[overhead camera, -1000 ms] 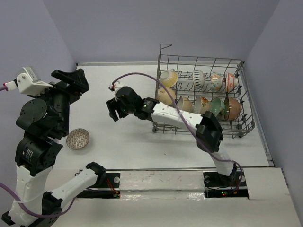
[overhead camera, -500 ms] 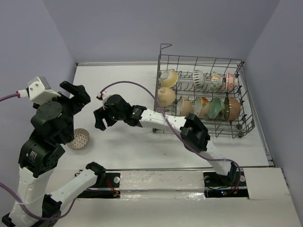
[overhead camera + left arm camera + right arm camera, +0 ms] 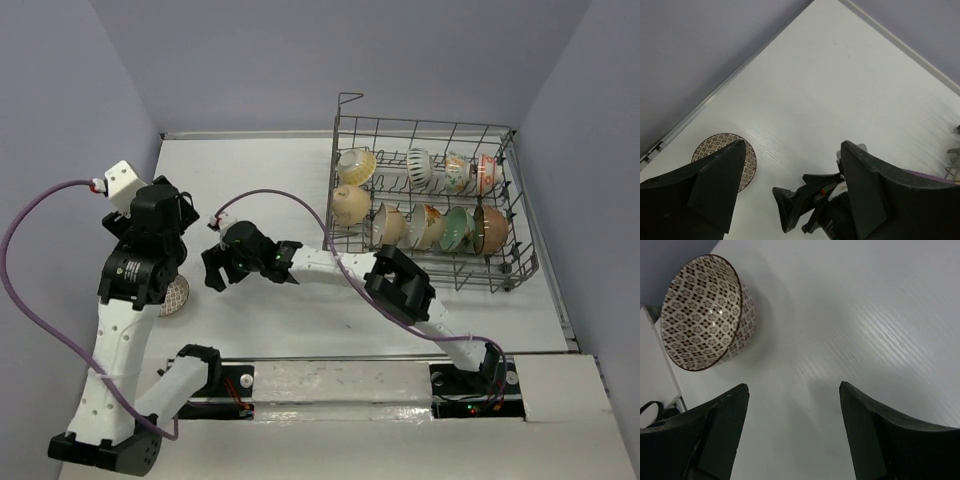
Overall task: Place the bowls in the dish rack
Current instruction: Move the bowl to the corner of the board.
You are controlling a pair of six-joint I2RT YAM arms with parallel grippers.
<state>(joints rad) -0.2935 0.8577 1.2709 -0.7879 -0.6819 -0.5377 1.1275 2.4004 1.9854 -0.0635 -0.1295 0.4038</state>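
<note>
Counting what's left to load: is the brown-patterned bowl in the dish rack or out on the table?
Out. The patterned bowl sits open side up on the table, left of the dish rack.

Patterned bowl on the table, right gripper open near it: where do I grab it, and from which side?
Pinch the rim of the patterned bowl: one finger inside, one outside. It stands upright and empty, so the thin wall is likely the best hold. Bring the right gripper in from the side it faces; the left arm hangs over the other.
</note>
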